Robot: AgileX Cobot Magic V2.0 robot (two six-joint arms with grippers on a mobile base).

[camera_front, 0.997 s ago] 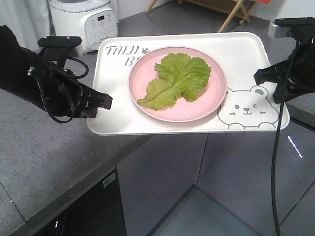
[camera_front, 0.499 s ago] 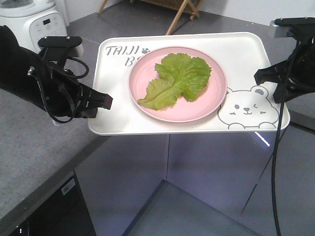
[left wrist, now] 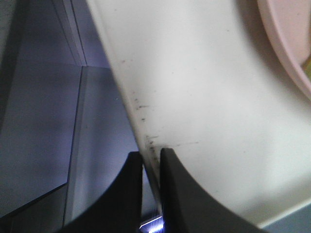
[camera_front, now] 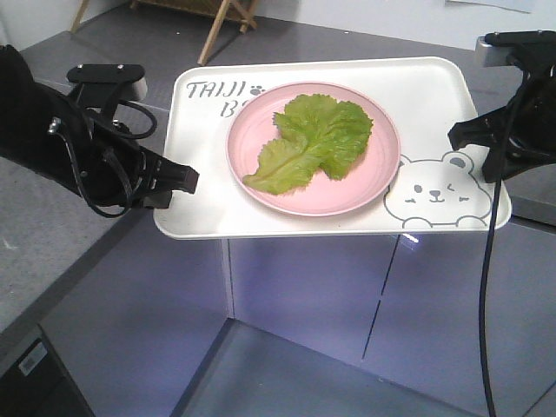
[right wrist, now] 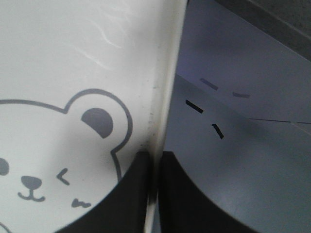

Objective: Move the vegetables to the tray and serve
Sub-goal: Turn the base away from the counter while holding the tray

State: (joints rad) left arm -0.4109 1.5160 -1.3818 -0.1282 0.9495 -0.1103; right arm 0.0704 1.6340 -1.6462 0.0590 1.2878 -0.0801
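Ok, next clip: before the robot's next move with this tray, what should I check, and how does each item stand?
1. Left gripper shut on the tray rim: ok. The left wrist view shows the rim pinched between its fingers.
2. Right gripper shut on the opposite rim: ok. It grips beside the bear drawing.
3. Tray held roughly level: ok, judging from the front view.
4. Pink plate fully inside the tray's rim: ok.
5. Lettuce lying flat on the plate with nothing hanging over its edge: ok.
6. Place to set the tray down: cannot tell. No surface shows under the tray.
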